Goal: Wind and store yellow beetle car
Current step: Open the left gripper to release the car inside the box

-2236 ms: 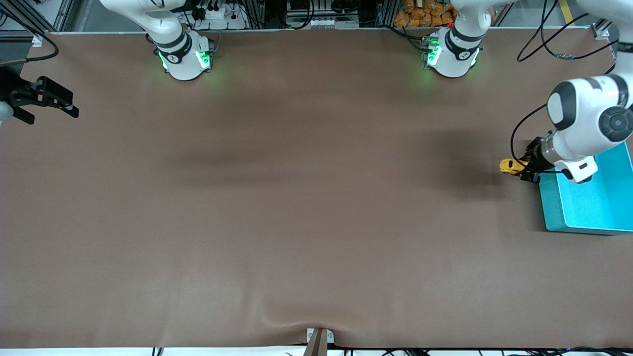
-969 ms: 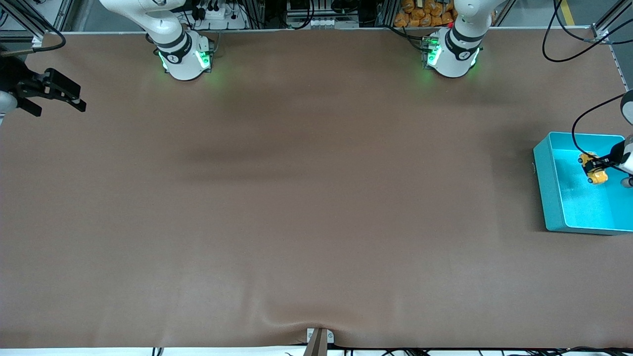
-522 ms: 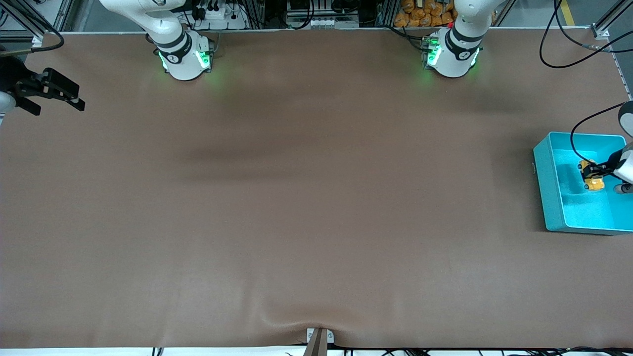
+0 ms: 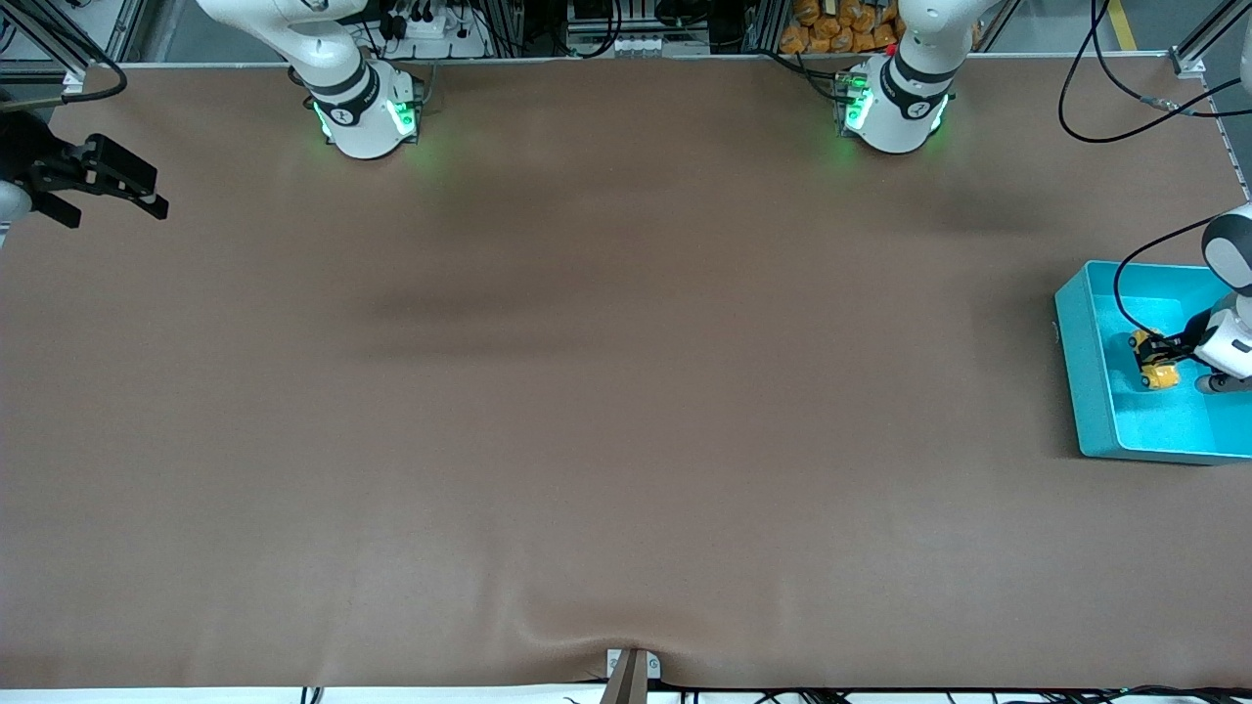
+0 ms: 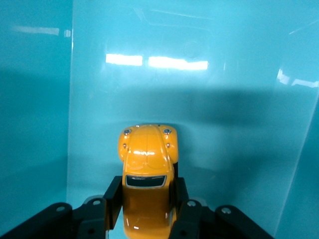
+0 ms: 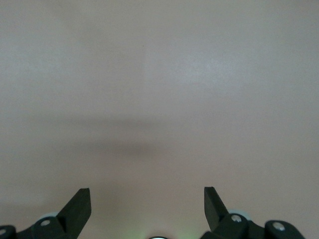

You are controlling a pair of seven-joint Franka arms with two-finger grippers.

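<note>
Teal bin [image 4: 1086, 362]: the edge toward the left arm's end is cut off by the front view's border. Yellow beetle car [image 5: 147, 174]: rear half hidden between the left gripper [image 5: 147, 206] fingers [image 5: 112, 199]; wheels seen on one side; whether it touches the bin floor cannot be told. Right gripper [image 4: 98, 191]: its arm is cropped at the border.

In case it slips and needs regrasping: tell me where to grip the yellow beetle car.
Grip the yellow beetle car across its flat door sides, coming from above, as the left gripper does now inside the teal bin; its rounded roof and hood would likely slip.
</note>
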